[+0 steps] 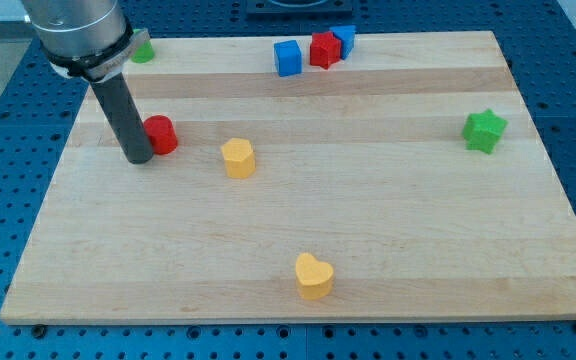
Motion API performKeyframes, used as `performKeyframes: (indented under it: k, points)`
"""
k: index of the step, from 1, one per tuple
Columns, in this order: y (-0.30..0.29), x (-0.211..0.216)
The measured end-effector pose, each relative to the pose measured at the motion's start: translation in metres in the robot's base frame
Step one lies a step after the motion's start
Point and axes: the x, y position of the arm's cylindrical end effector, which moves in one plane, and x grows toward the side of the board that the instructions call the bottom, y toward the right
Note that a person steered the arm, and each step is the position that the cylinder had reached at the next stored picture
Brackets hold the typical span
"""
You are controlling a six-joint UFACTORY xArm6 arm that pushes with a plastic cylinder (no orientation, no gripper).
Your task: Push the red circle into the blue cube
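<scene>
The red circle, a short red cylinder, sits at the board's left. My tip rests on the board right against its left side, touching or nearly so. The blue cube stands near the top edge, a little left of the middle. A red star-like block stands just right of it, with a second blue block behind that. The rod rises from my tip up to the arm at the view's top left.
A yellow hexagonal block lies right of the red circle. A yellow heart lies near the bottom middle. A green star is at the right. A green block shows partly behind the arm at top left.
</scene>
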Motion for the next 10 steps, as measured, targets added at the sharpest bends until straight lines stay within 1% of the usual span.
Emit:
performKeyframes:
  k: [3,5,7,8,10]
  points:
    - [0.005,-0.032]
    - [0.010,-0.067]
    - [0.018,-0.061]
    - [0.030,-0.045]
    - [0.067,-0.039]
